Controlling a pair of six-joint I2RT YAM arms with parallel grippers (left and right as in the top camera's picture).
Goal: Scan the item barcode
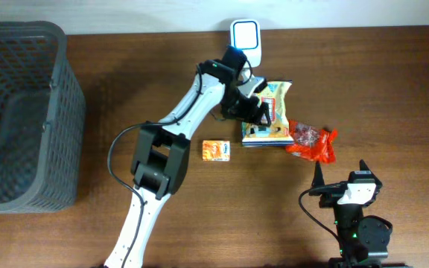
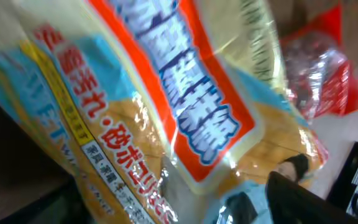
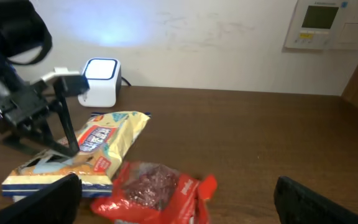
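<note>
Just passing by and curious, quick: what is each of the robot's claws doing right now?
Left gripper: open, spread over the yellow pack of wet cleaning sheets lying on the table.
Right gripper: open, holding nothing.

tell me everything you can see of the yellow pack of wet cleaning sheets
The yellow pack of wet cleaning sheets is a glossy plastic packet, yellow with pale blue edges and an orange-red band of characters. It lies flat on the wooden table before the white scanner, one corner against the red packet. The left claw hangs open over it.
</note>
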